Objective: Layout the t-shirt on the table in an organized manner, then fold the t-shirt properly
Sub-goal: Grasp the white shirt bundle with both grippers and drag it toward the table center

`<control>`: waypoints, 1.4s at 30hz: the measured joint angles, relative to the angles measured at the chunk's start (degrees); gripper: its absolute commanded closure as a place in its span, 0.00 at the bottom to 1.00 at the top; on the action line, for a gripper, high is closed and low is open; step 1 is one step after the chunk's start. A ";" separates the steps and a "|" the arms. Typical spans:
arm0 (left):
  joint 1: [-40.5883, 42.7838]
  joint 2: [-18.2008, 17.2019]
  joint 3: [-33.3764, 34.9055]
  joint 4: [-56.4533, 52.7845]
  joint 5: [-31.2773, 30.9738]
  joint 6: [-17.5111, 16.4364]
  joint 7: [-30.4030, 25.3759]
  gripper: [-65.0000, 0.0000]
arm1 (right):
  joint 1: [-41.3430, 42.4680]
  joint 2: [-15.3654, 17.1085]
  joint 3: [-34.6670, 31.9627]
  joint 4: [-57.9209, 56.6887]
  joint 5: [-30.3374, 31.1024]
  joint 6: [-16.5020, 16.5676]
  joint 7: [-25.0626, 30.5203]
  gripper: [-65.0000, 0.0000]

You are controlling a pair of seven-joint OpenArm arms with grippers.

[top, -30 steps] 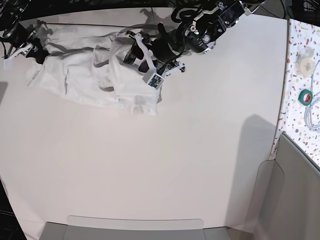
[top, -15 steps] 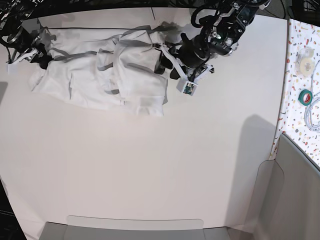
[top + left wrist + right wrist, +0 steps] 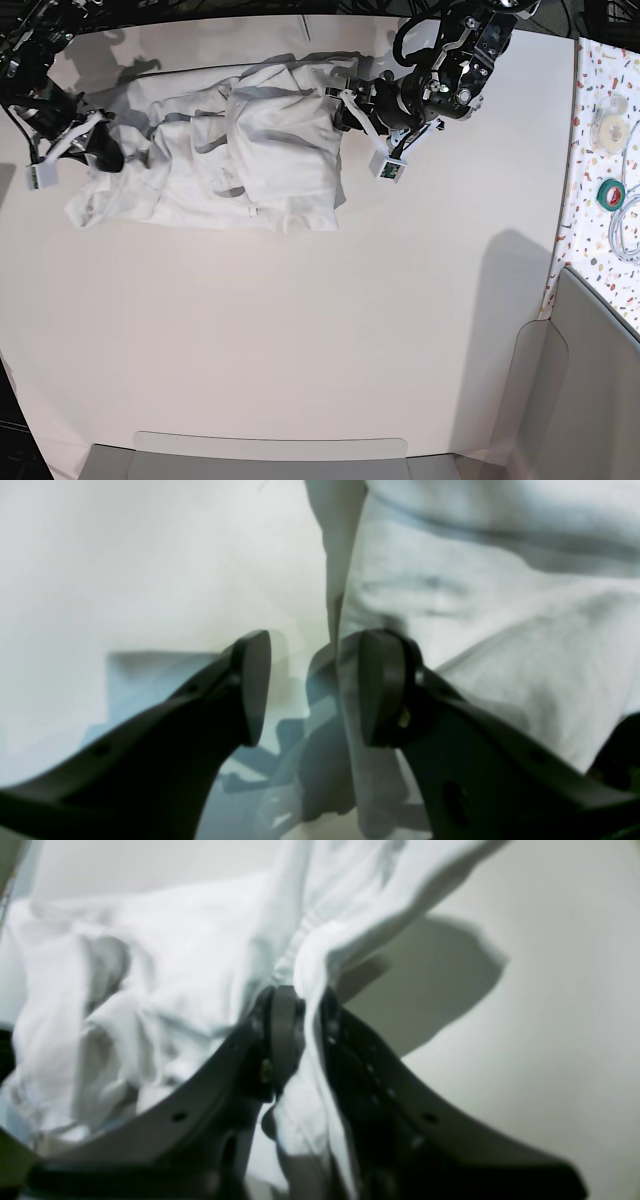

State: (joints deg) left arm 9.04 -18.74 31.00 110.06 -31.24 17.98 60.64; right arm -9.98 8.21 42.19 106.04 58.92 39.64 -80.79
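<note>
White t-shirt (image 3: 230, 160) bunched and wrinkled across the upper left of the counter (image 3: 300, 340), stretched between both arms. Right pincer (image 3: 300, 1005) at the far left of the base view, clamped narrow on a fold of the cloth. Left pincer (image 3: 310, 685) at the shirt's right edge, upper centre, part open, a hanging fabric edge between its fingers, not pinched.

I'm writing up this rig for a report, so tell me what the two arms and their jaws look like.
Both arms are black, with looped black cables at the joints. The left gripper has two dark, matte jaws with flat rounded tips and small holes along their length. The right gripper looks the same. In the base view each wrist carries white brackets and a small white block with a coloured face.
</note>
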 measured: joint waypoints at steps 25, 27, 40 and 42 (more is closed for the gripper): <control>-1.92 0.17 0.02 -5.40 -1.03 -0.66 -4.00 0.56 | 6.08 -5.51 -45.90 0.81 -10.99 -5.57 6.10 1.00; -1.90 0.15 0.02 -5.40 -1.07 -0.76 -3.96 0.56 | 6.49 -6.27 -46.01 -1.27 -12.57 -6.01 6.93 1.00; -1.90 0.17 0.07 -5.42 -0.87 -0.83 -4.31 0.56 | 11.69 -9.75 -46.29 -12.98 -14.16 -6.10 7.39 1.00; -1.88 0.17 0.07 -5.42 -0.87 -0.85 -4.37 0.56 | 12.00 -9.94 -46.29 -13.44 -14.23 -6.08 7.37 1.00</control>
State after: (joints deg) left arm 7.16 -18.57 31.07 104.64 -32.12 17.12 56.27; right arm 2.02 -1.74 -4.10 92.60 44.69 33.56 -73.43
